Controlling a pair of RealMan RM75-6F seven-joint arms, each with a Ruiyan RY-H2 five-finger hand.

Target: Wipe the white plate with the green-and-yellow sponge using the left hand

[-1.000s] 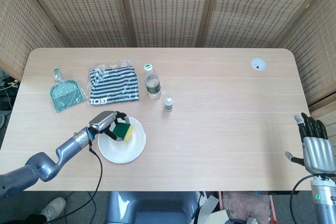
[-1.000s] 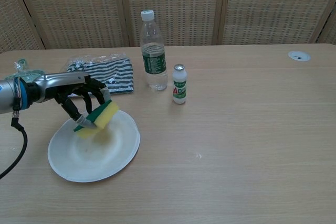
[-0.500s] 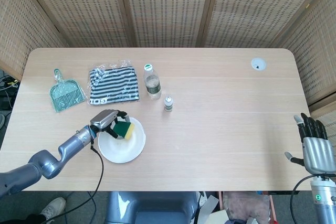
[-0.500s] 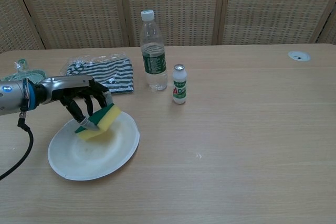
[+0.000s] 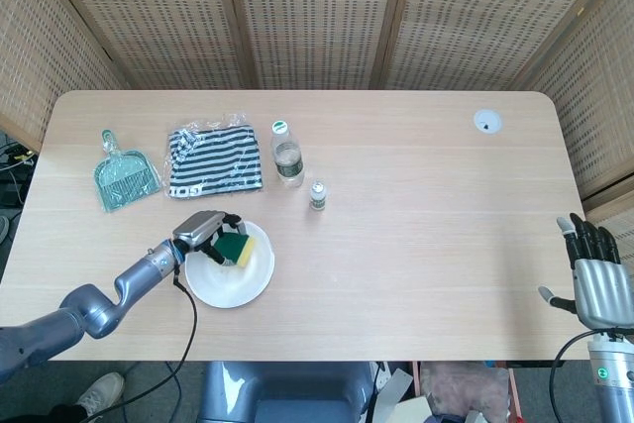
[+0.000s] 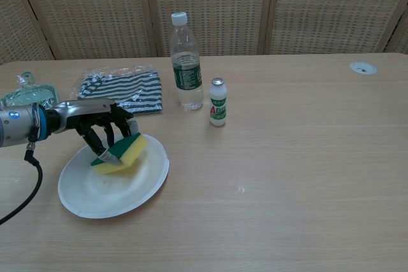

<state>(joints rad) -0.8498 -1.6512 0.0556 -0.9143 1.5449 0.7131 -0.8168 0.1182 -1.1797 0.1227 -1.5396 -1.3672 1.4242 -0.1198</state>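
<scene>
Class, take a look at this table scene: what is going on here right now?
The robot's left hand holds a green-and-yellow sponge against the far part of a white plate, as in wiping it. The right hand hangs off the table's right edge, holding nothing. Behind the plate stand a water bottle and a small bottle, beside a striped cloth in plastic and a green dustpan.

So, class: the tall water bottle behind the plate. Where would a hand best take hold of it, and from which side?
Grip the bottle around its labelled middle, coming from the right side at table height. It stands upright and is round and slim, so fingers can likely wrap it there. The striped cloth lies close on its left and the small bottle stands front-right, so approach just behind that.
</scene>
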